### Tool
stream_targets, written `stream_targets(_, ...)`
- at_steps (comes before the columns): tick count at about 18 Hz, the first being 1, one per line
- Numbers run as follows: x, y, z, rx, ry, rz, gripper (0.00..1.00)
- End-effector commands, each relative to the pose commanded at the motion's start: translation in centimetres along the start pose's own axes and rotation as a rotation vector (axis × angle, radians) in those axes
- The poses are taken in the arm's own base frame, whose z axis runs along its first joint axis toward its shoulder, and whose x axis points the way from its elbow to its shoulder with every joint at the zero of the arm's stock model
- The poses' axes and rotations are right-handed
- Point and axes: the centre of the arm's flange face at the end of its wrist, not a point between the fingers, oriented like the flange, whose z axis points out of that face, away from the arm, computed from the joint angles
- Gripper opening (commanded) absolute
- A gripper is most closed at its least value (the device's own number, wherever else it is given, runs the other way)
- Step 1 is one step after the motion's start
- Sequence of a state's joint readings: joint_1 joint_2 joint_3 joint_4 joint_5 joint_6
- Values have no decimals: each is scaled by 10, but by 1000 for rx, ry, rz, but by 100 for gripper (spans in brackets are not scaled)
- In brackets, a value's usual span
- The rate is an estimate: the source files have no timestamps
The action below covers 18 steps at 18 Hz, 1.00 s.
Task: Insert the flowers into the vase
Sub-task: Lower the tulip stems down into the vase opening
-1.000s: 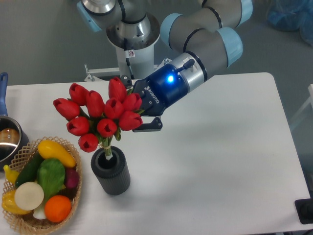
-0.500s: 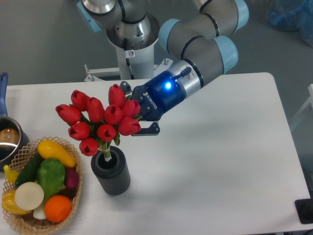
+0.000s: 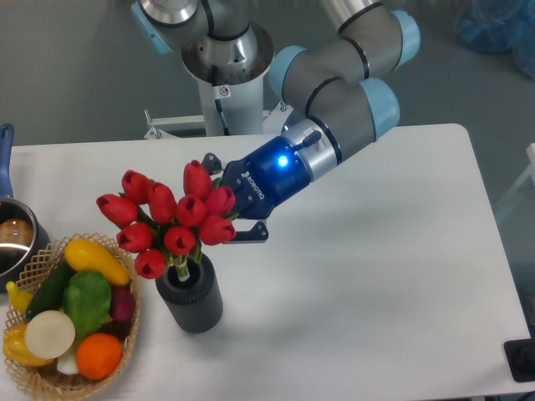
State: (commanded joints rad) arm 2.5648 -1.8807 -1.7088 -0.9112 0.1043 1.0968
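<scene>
The flowers, a bunch of red tulip buds with green leaves, lean to the left above the vase. Their short green stems reach down into the round bore at the vase's top. The vase is a dark grey ribbed cylinder standing upright on the white table. My gripper comes in from the right, behind the bunch, and is shut on the flowers. One black finger shows above the buds and one below them at the right. The buds hide the exact place of the grip.
A woven basket with several vegetables and fruits stands just left of the vase. A metal pot with a blue handle sits at the left edge. The robot's base is behind the table.
My gripper has moved down and slightly left with the flowers. The bunch sits lower and its stems reach deeper into the vase.
</scene>
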Motion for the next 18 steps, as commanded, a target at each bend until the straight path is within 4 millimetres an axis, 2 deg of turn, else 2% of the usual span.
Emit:
stream_targets(8, 2, 38, 3, -5, 6, 23, 11)
stream_targets(18, 3, 53, 6, -12, 9, 16, 12)
